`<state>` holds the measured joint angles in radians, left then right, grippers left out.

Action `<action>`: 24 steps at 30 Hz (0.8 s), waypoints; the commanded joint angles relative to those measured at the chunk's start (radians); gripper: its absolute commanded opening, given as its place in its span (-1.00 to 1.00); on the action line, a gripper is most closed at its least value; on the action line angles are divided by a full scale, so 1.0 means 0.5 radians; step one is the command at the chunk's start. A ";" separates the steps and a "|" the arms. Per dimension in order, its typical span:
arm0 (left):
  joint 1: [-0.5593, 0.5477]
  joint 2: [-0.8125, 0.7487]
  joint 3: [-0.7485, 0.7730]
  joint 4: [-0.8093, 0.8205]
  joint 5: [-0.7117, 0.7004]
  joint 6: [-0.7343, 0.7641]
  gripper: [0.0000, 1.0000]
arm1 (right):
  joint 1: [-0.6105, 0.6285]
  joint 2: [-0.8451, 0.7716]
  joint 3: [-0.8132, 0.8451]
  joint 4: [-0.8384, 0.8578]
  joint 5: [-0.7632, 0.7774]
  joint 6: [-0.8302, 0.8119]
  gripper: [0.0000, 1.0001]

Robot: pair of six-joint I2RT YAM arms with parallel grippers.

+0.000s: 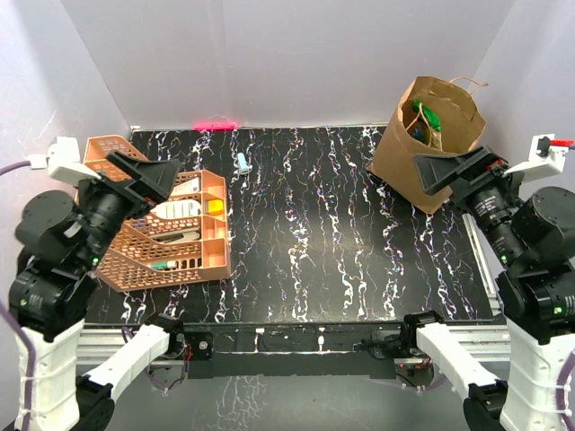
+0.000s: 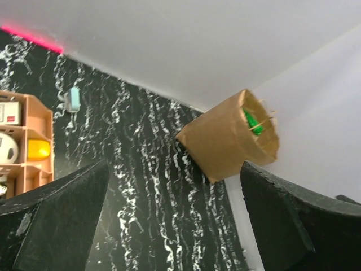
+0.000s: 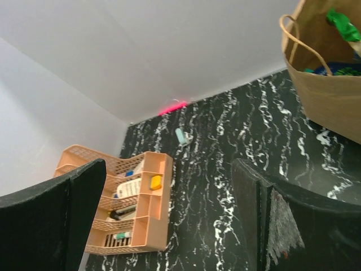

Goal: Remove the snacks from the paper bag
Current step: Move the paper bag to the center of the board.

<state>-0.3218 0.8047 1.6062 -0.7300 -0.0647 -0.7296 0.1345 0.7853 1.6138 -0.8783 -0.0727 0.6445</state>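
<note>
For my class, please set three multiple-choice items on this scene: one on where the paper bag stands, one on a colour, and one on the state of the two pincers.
1. Where on the table does the paper bag stand?
A) in the middle
B) at the far right corner
C) at the near left edge

2. What colour is the snack packet topmost in the bag's mouth?
A) white
B) yellow
C) green

3. How are the left pincer and the right pincer?
A) both open, holding nothing
B) both shut
C) one grips a packet

Key:
1 B, the bag stands by the far right wall.
2 C, green foil shows in its mouth.
3 A, each wrist view shows the fingers spread with nothing between them.
</note>
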 commanded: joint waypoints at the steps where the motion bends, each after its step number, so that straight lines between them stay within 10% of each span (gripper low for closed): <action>1: 0.036 -0.060 -0.227 0.211 0.031 0.126 0.97 | 0.033 0.087 0.003 -0.076 0.251 -0.093 0.95; 24: -0.119 -0.134 -0.623 0.105 0.218 0.455 0.97 | 0.131 0.567 -0.168 0.110 1.307 -0.943 0.95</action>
<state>-0.3698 0.7322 1.3331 -0.6739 -0.0196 -0.5182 0.1928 1.0275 1.5414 -0.9668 0.4515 0.3317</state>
